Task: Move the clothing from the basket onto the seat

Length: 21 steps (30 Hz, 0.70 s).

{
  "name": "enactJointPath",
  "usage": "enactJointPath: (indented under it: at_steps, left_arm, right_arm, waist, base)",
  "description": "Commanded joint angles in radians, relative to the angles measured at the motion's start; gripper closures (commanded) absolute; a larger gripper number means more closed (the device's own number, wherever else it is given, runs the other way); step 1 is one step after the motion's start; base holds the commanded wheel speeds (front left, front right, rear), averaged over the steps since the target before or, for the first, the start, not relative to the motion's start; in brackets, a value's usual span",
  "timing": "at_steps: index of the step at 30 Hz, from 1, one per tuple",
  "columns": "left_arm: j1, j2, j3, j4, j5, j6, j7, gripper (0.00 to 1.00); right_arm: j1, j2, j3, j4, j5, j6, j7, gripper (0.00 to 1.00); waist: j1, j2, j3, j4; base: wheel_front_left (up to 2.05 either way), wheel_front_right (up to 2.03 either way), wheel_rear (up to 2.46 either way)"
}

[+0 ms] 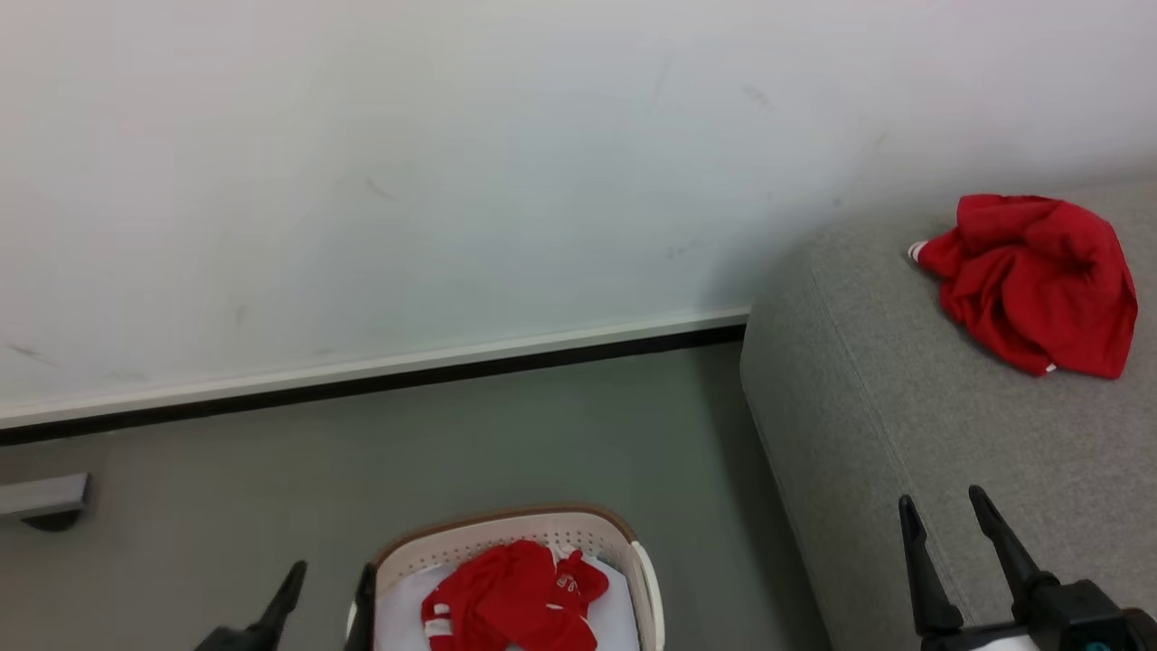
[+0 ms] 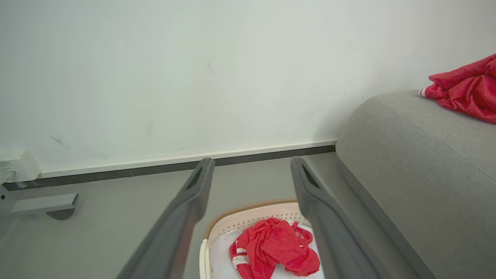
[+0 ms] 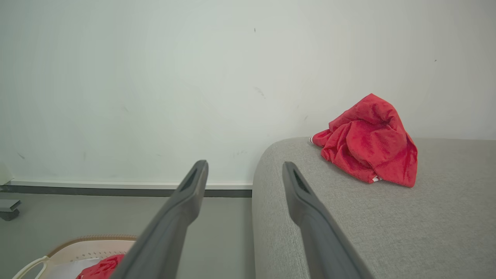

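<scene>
1. Nearest me, both pairs of jaws are empty. The left jaws, dark fingers (image 1: 287,589) standing apart, sit at the lower left of the head view, just beside the basket's left edge. The right jaws, fingers (image 1: 917,565) likewise apart, hang over the near part of the seat.
2. Next out is the basket (image 1: 506,519) on the grey floor (image 1: 542,425). A crumpled red garment (image 1: 515,597) with white stripes lies inside it on a white liner sheet (image 1: 402,610). I judge the task partway done, and the step in hand is fetching this piece.
3. That calls for lowering the left jaws inside the rim and closing them on a raised fold of red cloth, not the sheet beneath. The garment then has to be lifted clear of the perforated wall before the arm swings to the right.
4. The grey upholstered seat (image 1: 904,407) stands right of the basket, near it but apart, with a strip of floor between.
5. Farther back on the seat a second red garment (image 1: 1039,280) lies bunched up. The bare cushion in front of it looks like a fair drop spot.
6. Farthest off are the skirting board (image 1: 362,375) and the white wall (image 1: 452,163).
</scene>
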Motion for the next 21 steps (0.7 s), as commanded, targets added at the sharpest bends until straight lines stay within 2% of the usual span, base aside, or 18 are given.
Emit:
enactJointPath:
  at_steps: [1,10,21]
  left_arm:
    - [-0.041,0.017,-0.017,0.022,0.015,-0.006,0.026,0.00]
    - [-0.275,0.036,-0.107,0.153,0.036,-0.016,0.211,0.00]
    - [-0.517,0.072,-0.126,0.421,0.035,-0.006,0.362,0.00]
  right_arm:
    - [-0.028,-0.002,0.004,-0.013,0.006,-0.003,0.001,0.00]
    - [-0.127,-0.002,0.029,-0.102,0.038,-0.003,0.001,0.00]
    - [-0.213,-0.001,0.039,-0.205,0.083,-0.003,0.001,0.00]
  waist:
    - [0.0000,0.0000,0.045,-0.039]
    - [0.0000,0.0000,0.232,-0.141]
    - [0.0000,0.0000,0.459,-0.218]
  base:
    - [0.00,0.00,0.00]
    - [0.00,0.00,0.00]
    - [0.00,0.00,0.00]
